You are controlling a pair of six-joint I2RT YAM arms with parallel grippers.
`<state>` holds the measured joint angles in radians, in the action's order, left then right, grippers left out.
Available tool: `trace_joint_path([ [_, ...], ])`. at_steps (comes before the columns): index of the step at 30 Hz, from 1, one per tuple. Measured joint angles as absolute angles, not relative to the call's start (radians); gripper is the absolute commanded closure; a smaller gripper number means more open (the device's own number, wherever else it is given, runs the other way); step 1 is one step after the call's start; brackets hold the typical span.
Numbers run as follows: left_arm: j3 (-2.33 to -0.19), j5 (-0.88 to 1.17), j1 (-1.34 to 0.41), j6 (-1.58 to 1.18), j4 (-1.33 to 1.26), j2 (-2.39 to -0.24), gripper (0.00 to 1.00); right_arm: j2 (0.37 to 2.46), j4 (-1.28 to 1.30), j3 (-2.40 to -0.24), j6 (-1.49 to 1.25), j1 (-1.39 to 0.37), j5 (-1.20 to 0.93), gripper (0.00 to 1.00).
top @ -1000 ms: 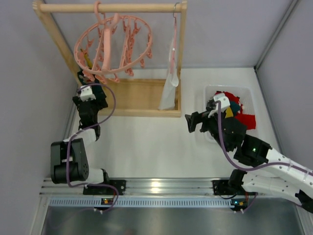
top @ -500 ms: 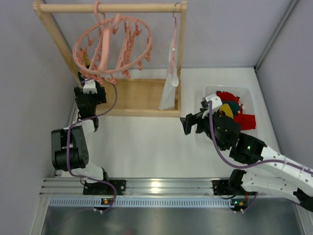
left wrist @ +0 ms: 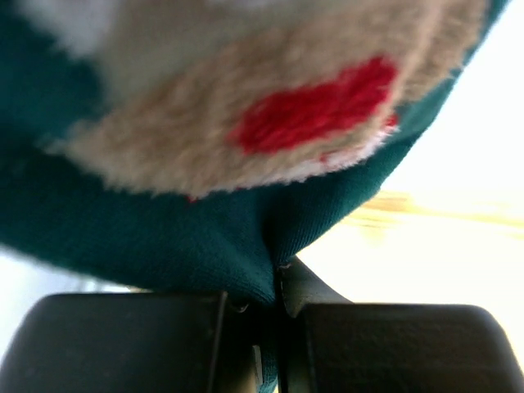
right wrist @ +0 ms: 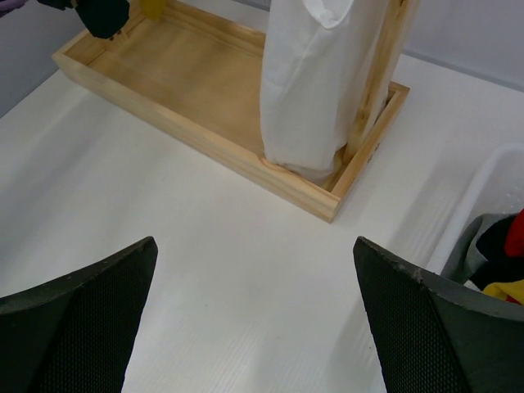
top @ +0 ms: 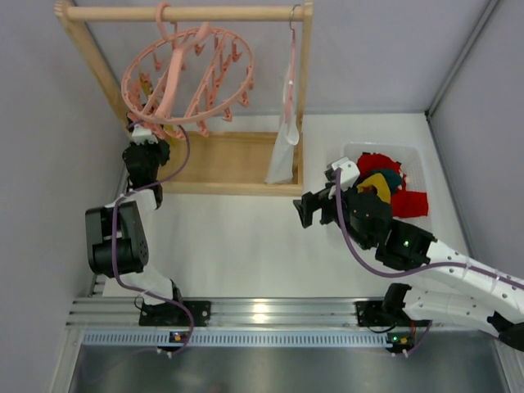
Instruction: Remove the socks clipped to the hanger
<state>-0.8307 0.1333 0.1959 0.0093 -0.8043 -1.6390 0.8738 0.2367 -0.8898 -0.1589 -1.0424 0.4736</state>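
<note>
The round pink hanger [top: 190, 72] with its clip pegs hangs from the wooden rail at the far left. My left gripper [top: 145, 146] reaches up under the ring's near-left edge. In the left wrist view its jaws [left wrist: 274, 315] are shut on a fold of a dark teal sock [left wrist: 155, 225], which has a beige patch with a red mark. A bit of mustard yellow sock [top: 146, 83] shows among the pegs. My right gripper [top: 304, 209] hangs open over the bare table, nothing between its fingers [right wrist: 78, 323]. Red, yellow and teal socks [top: 389, 184] lie in the bin.
The wooden rack stands on a shallow tray base [top: 233, 162] [right wrist: 196, 90]. A white cloth [top: 284, 143] [right wrist: 315, 82] hangs from a slim pink hanger by the right post. The clear bin [top: 413, 160] [right wrist: 483, 205] sits at the right. Grey walls close both sides.
My left gripper rose towards the ring and shut on the teal sock. My right arm swung left, away from the bin. The ring shifted slightly.
</note>
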Motion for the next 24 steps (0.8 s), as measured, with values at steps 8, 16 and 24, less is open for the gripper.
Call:
trace_joint_path([
  [8, -0.740, -0.061, 0.139, -0.200, -0.808, -1.583, 1.00, 0.876, 0.207, -0.890, -0.160, -1.042, 0.438, 0.01],
  [16, -0.523, -0.399, -0.160, -0.282, -0.815, -1.359, 1.00, 0.833, 0.204, -0.890, -0.161, -1.042, 0.402, 0.01],
  [24, -0.402, -0.642, -0.333, -0.281, -0.801, -1.204, 1.00, 0.797, 0.200, -0.890, -0.166, -1.042, 0.363, 0.01],
])
